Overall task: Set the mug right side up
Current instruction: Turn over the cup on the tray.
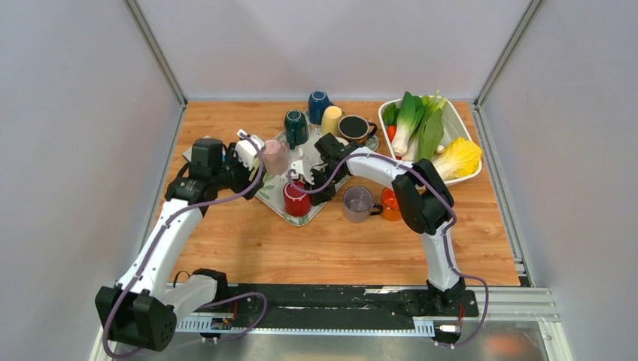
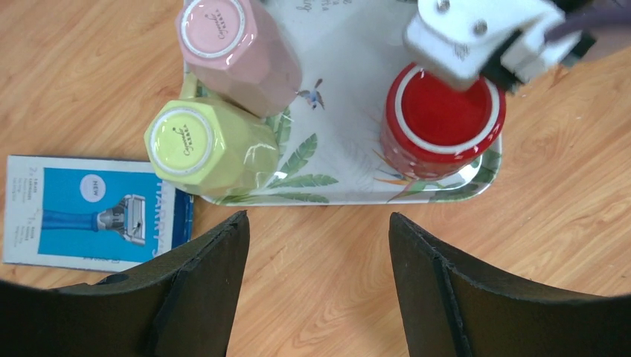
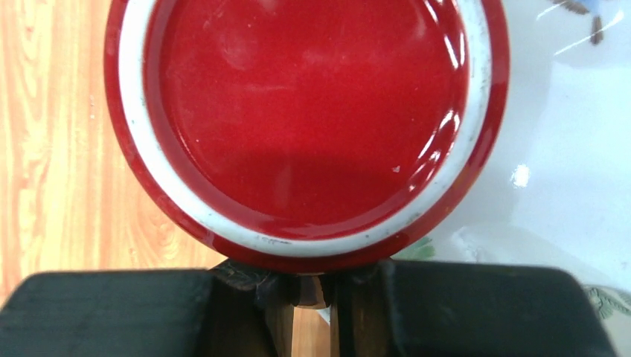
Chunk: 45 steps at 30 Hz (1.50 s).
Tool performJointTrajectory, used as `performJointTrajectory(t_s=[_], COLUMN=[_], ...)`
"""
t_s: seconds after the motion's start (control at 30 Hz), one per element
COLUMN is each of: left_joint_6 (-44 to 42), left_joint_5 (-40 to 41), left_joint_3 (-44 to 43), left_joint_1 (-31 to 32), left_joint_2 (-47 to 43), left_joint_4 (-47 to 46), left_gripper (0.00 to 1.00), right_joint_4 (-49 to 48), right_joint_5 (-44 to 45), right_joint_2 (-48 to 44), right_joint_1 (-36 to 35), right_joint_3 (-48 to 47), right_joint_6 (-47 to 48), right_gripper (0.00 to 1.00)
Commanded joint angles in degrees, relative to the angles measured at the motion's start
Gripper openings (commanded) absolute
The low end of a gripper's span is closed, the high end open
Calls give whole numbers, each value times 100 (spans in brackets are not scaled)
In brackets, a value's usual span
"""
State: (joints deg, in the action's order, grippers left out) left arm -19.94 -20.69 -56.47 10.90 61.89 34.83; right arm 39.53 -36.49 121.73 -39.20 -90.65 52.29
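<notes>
A red mug (image 1: 296, 199) stands upside down on the near corner of a leaf-patterned tray (image 1: 267, 197), its white-ringed base up. It fills the right wrist view (image 3: 305, 119) and shows in the left wrist view (image 2: 443, 119). My right gripper (image 1: 312, 192) is at the mug's side, its jaws (image 3: 312, 297) shut on the mug's handle. My left gripper (image 1: 244, 177) is open and empty (image 2: 318, 217) above bare wood just off the tray's edge (image 2: 350, 195).
An upside-down pink mug (image 2: 238, 52) and a yellow-green mug (image 2: 208, 145) stand on the tray. A blue razor box (image 2: 89, 208) lies beside it. Behind are green (image 1: 296, 126), blue (image 1: 318, 105), cream (image 1: 331, 119) and black (image 1: 353, 129) mugs. A purple cup (image 1: 357, 203), an orange cup (image 1: 389, 204) and a vegetable basket (image 1: 459, 124) stand right.
</notes>
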Motion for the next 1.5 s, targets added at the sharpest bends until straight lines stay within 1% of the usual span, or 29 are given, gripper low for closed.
performJointTrajectory(t_s=[0.0, 0.17, 0.3, 0.43, 0.53, 0.57, 0.63, 0.67, 0.7, 0.73, 0.77, 0.8, 0.83, 0.9, 1.0, 1.1, 1.17, 1.2, 1.23, 1.27, 1.33, 1.47], left_joint_6=[-633, -1278, -1756, -2420, -3116, -3241, -3687, -3959, -4094, -4324, -4421, -4602, -4743, -4903, -5124, -5418, -5684, -5787, -5989, -6062, -6115, -5921], left_joint_5=[-29, -479, -477, -159, -4, -14, -171, -260, -421, -494, -609, -659, -725, -725, -547, -436, -159, 7, 71, 196, 398, 502], left_joint_3=[563, 1069, 1309, 1448, 1596, 1639, 1741, 1796, 1823, 1876, 1907, 1981, 2016, 2161, 2517, 2795, 3071, 3177, 3333, 3378, 3398, 3206], left_joint_1=[4, 16, 206, 527, 703, 725, 771, 780, 785, 785, 788, 791, 813, 883, 1019, 1124, 1236, 1269, 1315, 1330, 1376, 1418], left_joint_2=[-783, -1394, -1660, -1628, -1546, -1538, -1541, -1551, -1563, -1583, -1596, -1617, -1636, -1648, -1595, -1357, -1112, -1009, -763, -633, -305, 124], left_joint_4=[-796, -1606, -2159, -2754, -3291, -3602, -3855, -3889, -3914, -3909, -3908, -3939, -3970, -4201, -4975, -5545, -6328, -7059, -7381, -7918, -8434, -8801], left_gripper=[76, 76, 76, 75, 75, 75, 75, 75, 75, 75, 75, 75, 75, 76, 76, 76, 75, 75, 75, 75, 74, 70], right_joint_4=[273, 275, 233, 53, -488, -793, -1670, -2340, -3177, -4256, -5133, -5863, -6184, -6130, -6274, -6334, -6339, -6350, -6352, -6357, -6368, -6388], right_joint_5=[-832, -1102, -1499, -2084, -2648, -2874, -3324, -3587, -3855, -4101, -4386, -4561, -4678, -4842, -5025, -5177, -5229, -5232, -5243, -5257, -5271, -5251], right_joint_2=[-504, -719, -700, -593, -605, -619, -627, -628, -625, -621, -600, -558, -511, -396, -321, -264, -227, -215, -204, -184, -149, -64], right_joint_1=[128, 275, 455, 644, 800, 865, 1001, 1073, 1129, 1162, 1174, 1159, 1140, 1127, 1093, 1074, 1074, 1073, 1072, 1072, 1053, 1030], right_joint_3=[-495, -745, -1011, -1268, -1169, -1081, -770, -557, -336, -81, 112, 206, 206, 33, -19, -14, -23, -18, -27, -36, -71, -129], right_joint_6=[-375, -778, -1207, -2030, -2986, -3380, -4548, -5291, -6229, -7196, -8114, -8717, -9042, -9130, -9331, -9437, -9497, -9508, -9517, -9525, -9541, -9584], right_gripper=[0, 0, 0, 0, 0, 0, 0, 0, 0, 0, 0, 0, 0, 0, 0, 0, 0, 0, 0, 0, 0, 0])
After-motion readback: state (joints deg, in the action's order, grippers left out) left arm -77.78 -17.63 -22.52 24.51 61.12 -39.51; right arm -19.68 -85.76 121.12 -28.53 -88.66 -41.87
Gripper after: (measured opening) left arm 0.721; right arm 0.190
